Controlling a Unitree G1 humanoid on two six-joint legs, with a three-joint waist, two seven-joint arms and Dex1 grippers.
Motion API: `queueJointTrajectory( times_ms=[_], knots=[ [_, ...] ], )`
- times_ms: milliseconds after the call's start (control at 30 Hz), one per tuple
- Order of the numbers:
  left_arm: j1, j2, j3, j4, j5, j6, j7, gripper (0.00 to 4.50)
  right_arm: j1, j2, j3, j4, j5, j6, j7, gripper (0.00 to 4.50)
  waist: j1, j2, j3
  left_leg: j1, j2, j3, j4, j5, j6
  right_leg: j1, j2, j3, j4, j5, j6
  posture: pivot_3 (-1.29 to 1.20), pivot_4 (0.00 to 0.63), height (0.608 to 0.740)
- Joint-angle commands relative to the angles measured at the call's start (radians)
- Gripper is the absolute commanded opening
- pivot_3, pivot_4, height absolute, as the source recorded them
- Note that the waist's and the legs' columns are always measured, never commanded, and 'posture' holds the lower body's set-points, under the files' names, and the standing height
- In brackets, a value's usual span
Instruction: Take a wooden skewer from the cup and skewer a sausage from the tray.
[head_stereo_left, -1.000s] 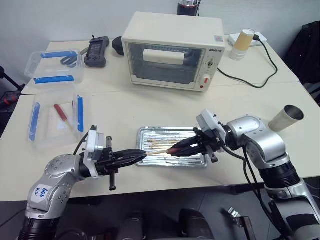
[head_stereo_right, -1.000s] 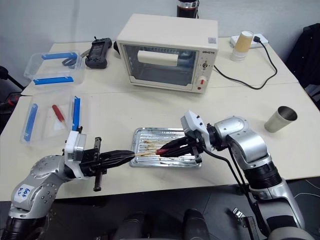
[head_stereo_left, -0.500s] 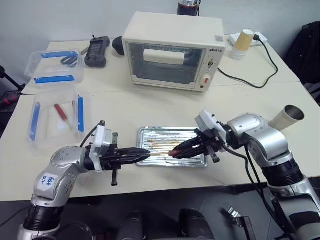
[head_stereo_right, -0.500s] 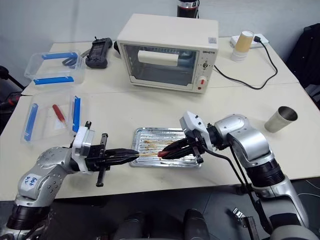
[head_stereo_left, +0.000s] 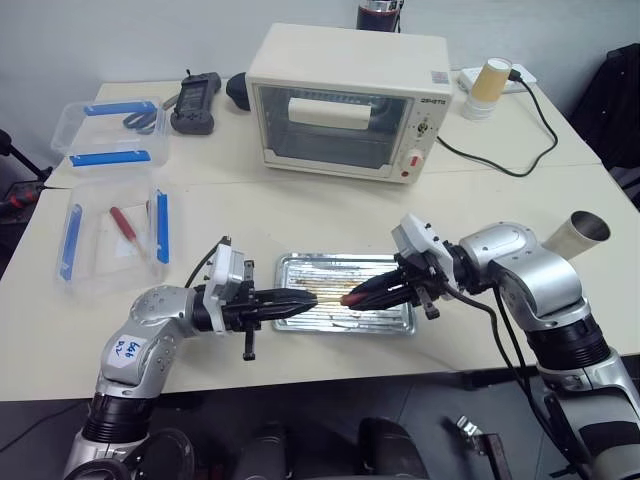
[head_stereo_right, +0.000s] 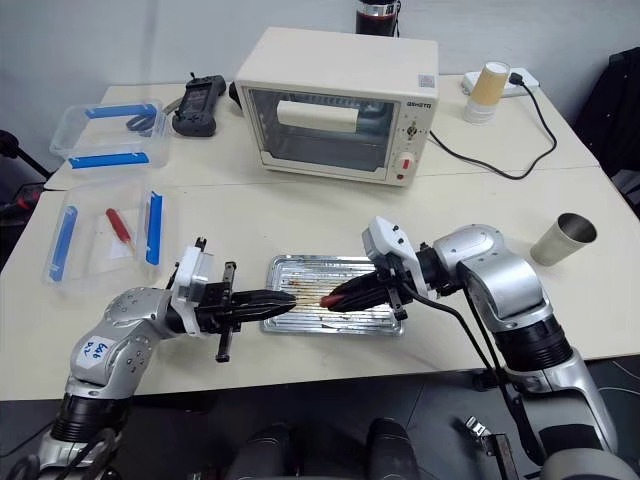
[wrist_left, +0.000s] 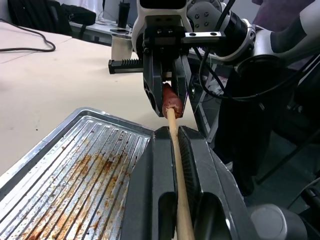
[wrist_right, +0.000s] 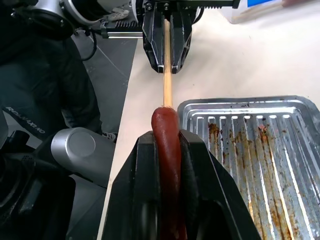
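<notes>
Over the silvery tray (head_stereo_left: 385, 265) my two grippers point at each other. My left gripper (head_stereo_left: 310, 297) is shut on the thin pale wooden skewer (wrist_left: 175, 150), held level and aimed to the right. Facing it, my right gripper (head_stereo_left: 352, 297) is shut on the reddish-brown sausage (wrist_right: 167, 135), whose end sticks out past the fingers. The skewer's tip is in the sausage's end (wrist_left: 171, 100). The metal cup (head_stereo_right: 562, 238) stands far to the right on the table.
A cream toaster oven (head_stereo_left: 345, 100) stands behind the tray, with a paper cup (head_stereo_left: 487, 85) and a black cable to its right. Clear plastic boxes (head_stereo_left: 110, 240) with blue bars and a sausage already on a skewer lie at the left. The table's front edge runs just below both grippers.
My left gripper has moved right with the skewer, pushing its tip further into the sausage. The right gripper has stayed in place.
</notes>
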Motion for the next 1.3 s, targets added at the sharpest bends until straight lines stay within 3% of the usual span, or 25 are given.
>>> queueJointTrajectory(
  times_ms=[33, 233, 400, 567, 700, 800, 967, 1033, 1233, 1300],
  knots=[
    [-0.004, -0.027, -0.104, -0.062, 0.004, -0.005, -0.004, 0.0, -0.024, 0.051, 0.009, -0.122, 0.084, 0.011, -0.011, 0.91, 0.002, 0.0, 0.0, 0.0, 0.0, 0.0, 0.0, 0.0, 0.0, 0.0, 0.0, 0.0, 0.0, 0.0, 0.0, 0.0, 0.15, 0.74],
    [0.102, 0.071, 0.057, -0.08, -0.037, -0.037, 0.01, 0.0, 0.064, -0.072, -0.083, -0.117, 0.094, -0.061, 0.024, 2.77, 0.01, 0.0, 0.0, 0.0, 0.0, 0.0, 0.0, 0.0, 0.0, 0.0, 0.0, 0.0, 0.0, 0.0, 0.0, 0.0, 0.15, 0.74],
    [0.228, 0.135, 0.262, -0.105, -0.098, -0.048, 0.047, 0.0, 0.185, -0.172, -0.209, -0.088, 0.113, -0.153, 0.033, 4.44, 0.009, -0.001, 0.0, 0.0, 0.0, 0.0, 0.0, 0.0, 0.001, 0.001, 0.0, 0.0, -0.001, 0.0, 0.0, 0.0, 0.15, 0.74],
    [0.329, 0.095, 0.453, -0.176, -0.177, -0.036, 0.212, 0.0, 0.318, -0.087, -0.387, -0.069, 0.174, -0.305, -0.054, 4.48, 0.01, -0.002, 0.0, 0.001, 0.001, -0.001, 0.0, 0.0, 0.0, 0.002, 0.0, 0.0, -0.001, 0.0, 0.0, 0.0, 0.15, 0.74],
    [0.324, -0.041, 0.583, -0.211, -0.156, -0.106, 0.495, 0.0, 0.416, -0.049, -0.469, -0.144, 0.32, -0.212, -0.143, 4.48, 0.013, -0.002, 0.001, 0.003, 0.001, -0.002, 0.0, 0.0, 0.001, 0.004, -0.001, 0.001, -0.001, 0.0, 0.0, 0.0, 0.15, 0.74],
    [0.283, -0.143, 0.638, -0.219, -0.1, -0.161, 0.719, 0.0, 0.47, 0.077, -0.496, -0.208, 0.316, -0.317, -0.271, 4.48, 0.014, -0.004, 0.0, 0.006, 0.001, -0.005, 0.0, 0.0, 0.001, 0.007, -0.001, 0.0, -0.002, 0.0, 0.0, 0.0, 0.15, 0.74],
    [0.186, -0.215, 0.648, -0.167, -0.003, -0.18, 0.996, 0.0, 0.481, 0.235, -0.476, -0.271, 0.269, -0.456, -0.43, 4.48, 0.014, -0.006, -0.001, 0.007, 0.0, -0.009, 0.0, 0.0, 0.0, 0.008, -0.001, 0.0, -0.001, 0.0, 0.0, 0.0, 0.15, 0.74],
    [0.137, -0.219, 0.636, -0.124, 0.047, -0.17, 1.093, 0.0, 0.478, 0.249, -0.453, -0.288, 0.255, -0.488, -0.438, 4.48, 0.018, -0.006, -0.001, 0.007, 0.0, -0.01, 0.0, 0.0, 0.0, 0.008, -0.001, 0.0, -0.002, 0.0, 0.0, 0.0, 0.15, 0.74],
    [0.063, -0.186, 0.587, -0.022, 0.12, -0.123, 1.185, 0.0, 0.441, 0.228, -0.408, -0.25, 0.226, -0.537, -0.433, 4.48, 0.017, -0.009, -0.003, 0.006, 0.0, -0.01, 0.0, 0.0, 0.001, 0.008, 0.0, -0.001, -0.002, 0.0, 0.0, 0.0, 0.15, 0.74],
    [0.043, -0.182, 0.58, 0.0, 0.102, -0.113, 1.183, 0.58, 0.427, 0.216, -0.41, -0.231, 0.225, -0.546, -0.429, 4.5, 0.015, -0.009, -0.003, 0.006, 0.0, -0.01, -0.001, 0.0, 0.001, 0.008, 0.0, -0.001, -0.002, 0.0, 0.0, 0.0, 0.15, 0.74]
  ],
)
